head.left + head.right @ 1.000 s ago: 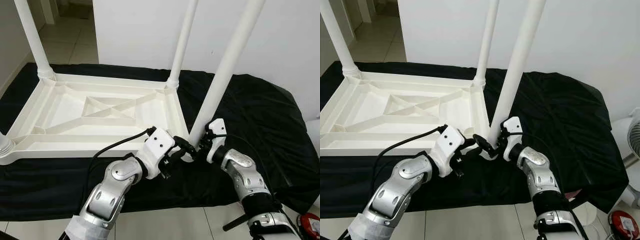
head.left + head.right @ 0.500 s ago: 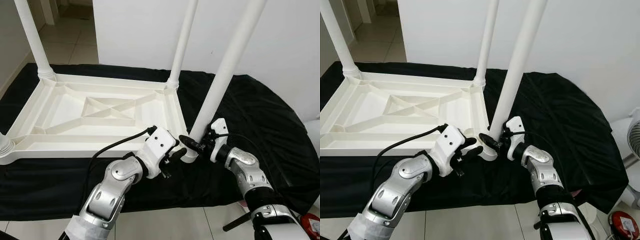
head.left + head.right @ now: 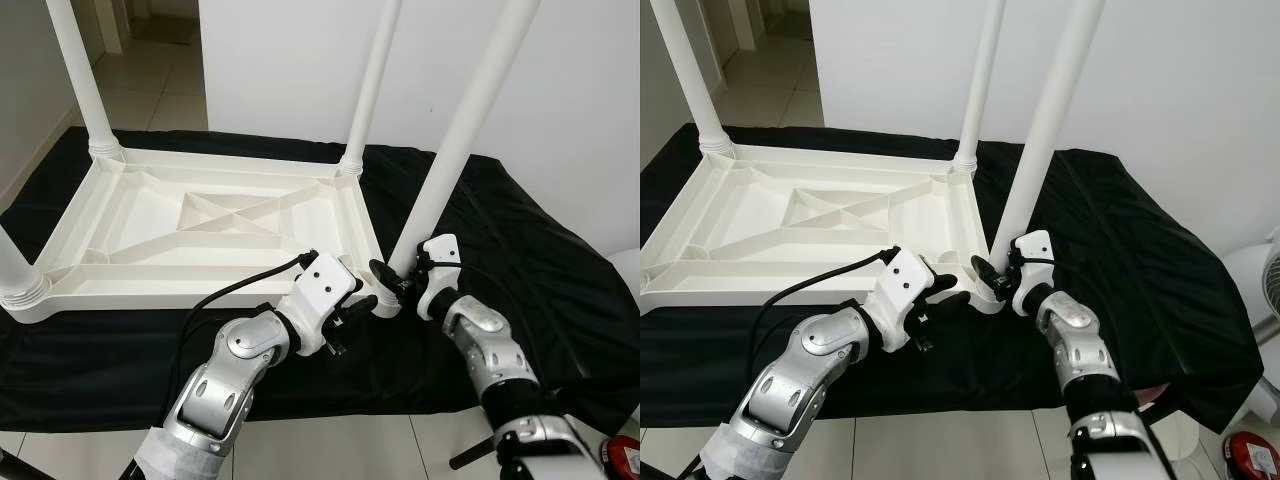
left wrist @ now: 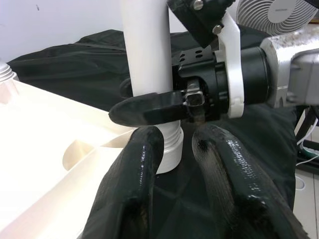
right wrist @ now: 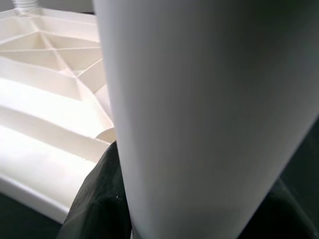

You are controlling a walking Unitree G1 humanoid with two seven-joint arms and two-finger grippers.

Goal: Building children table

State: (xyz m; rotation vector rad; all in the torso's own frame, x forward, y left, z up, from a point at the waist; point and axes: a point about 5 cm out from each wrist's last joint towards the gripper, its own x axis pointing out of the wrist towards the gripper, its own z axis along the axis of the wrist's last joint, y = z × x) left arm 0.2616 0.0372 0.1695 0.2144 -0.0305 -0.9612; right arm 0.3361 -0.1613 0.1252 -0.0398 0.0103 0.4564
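Note:
A white plastic children's table point(image 3: 130, 292) lies upside down on a black cloth point(image 3: 530, 230). Upright legs rise from its far left corner point(image 3: 85, 80) and far right corner point(image 3: 370, 90), and another stands at the near left point(image 3: 12, 265). A fourth leg point(image 3: 450, 150) leans at the near right corner, its foot by the socket. My right gripper point(image 3: 392, 282) is shut on this leg near its base, and the leg point(image 5: 199, 99) looms large in the right wrist view. My left gripper point(image 3: 362, 305) hovers open beside the same corner, its fingers point(image 4: 134, 199) just short of the leg's base point(image 4: 167, 149).
A white wall stands close behind the table. Tiled floor runs in front of the cloth and away at the far left. A white fan point(image 3: 1265, 290) stands at the right, and a red object point(image 3: 625, 455) lies on the floor at the bottom right.
The camera has shifted slightly. My right gripper still holds the leg low down, and its forearm has swung a little. My left gripper stays beside the corner.

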